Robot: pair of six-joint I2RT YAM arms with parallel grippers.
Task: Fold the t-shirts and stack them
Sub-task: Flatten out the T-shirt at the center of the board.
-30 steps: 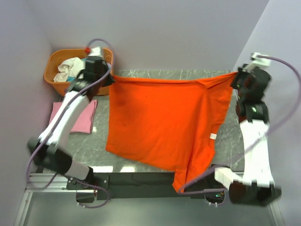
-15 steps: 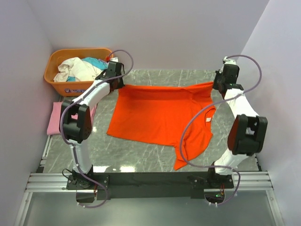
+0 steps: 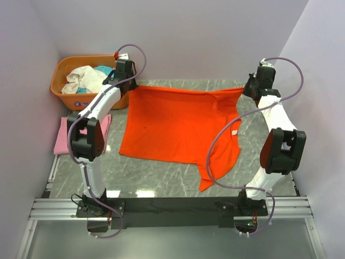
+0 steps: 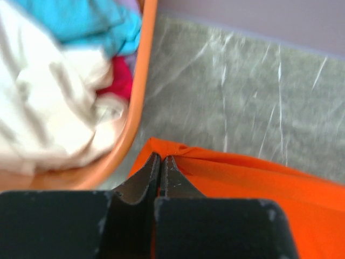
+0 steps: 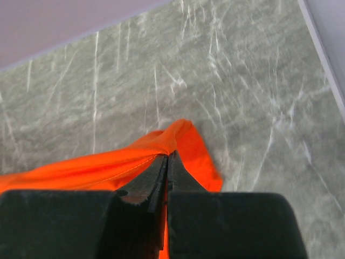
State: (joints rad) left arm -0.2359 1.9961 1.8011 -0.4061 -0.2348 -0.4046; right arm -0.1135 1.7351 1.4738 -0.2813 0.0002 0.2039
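Note:
The orange-red t-shirt [image 3: 178, 127] hangs stretched between both arms over the far half of the table, its lower part resting on the marble. My left gripper [image 3: 131, 86] is shut on its far left corner [image 4: 161, 148], next to the basket. My right gripper [image 3: 245, 89] is shut on its far right corner [image 5: 175, 137]. A sleeve trails down toward the near edge at the right. The light pink t-shirt [image 3: 64, 137] lies folded at the table's left edge, partly hidden by the left arm.
An orange plastic basket [image 3: 60, 82] with white, teal and red cloth stands at the far left corner, close to my left gripper; its rim [image 4: 141, 81] shows in the left wrist view. Walls close in on the left, back and right.
A second ago the shirt was lifted high toward the camera; both arms have lowered it. In the last half second its far edge moved farther back and stretched wider.

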